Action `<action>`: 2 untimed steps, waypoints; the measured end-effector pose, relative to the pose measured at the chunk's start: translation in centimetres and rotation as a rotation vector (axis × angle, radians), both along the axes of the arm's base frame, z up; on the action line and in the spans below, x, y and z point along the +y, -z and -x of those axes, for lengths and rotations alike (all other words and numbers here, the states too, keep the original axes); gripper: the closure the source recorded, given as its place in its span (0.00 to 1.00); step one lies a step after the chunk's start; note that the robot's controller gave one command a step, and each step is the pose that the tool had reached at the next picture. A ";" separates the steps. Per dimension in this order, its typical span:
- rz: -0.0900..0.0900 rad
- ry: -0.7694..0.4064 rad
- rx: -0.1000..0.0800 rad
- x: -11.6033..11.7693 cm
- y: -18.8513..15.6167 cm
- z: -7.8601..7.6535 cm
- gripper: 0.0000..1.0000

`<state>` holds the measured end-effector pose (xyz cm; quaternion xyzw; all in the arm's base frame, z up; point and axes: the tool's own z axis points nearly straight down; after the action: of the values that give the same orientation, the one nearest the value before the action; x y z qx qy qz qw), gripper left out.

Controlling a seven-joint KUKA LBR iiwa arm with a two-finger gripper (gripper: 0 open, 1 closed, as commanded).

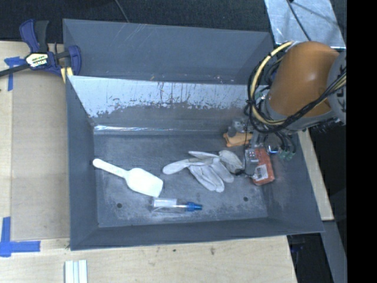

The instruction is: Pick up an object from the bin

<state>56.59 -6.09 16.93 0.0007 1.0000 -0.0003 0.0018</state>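
I log the approach step: the claw (254, 157) hangs low at the right end of the bin (177, 58), over a small red item (263, 173) beside the pale glove (203, 168); I cannot tell its opening, and the next move calls for settling squarely, then closing.

place: robotics lab, bin-picking test cell
evidence: grey metal bin (177, 58), robot arm (303, 78) reaching in, loose cables (254, 90) at its wrist
contents: mismatched test items: white scoop (138, 180), grey glove (206, 167), blue-capped tube (175, 205)

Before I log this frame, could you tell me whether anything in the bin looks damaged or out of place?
Nothing stands out: the white scoop, the blue-capped tube and the crumpled pale glove lie loose in the bin.
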 end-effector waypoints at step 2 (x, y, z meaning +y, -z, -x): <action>0.001 -0.020 0.000 0.8 5.1 -0.1 0.00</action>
<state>56.64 -5.32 11.82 -0.0094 1.0000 -0.0006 0.0017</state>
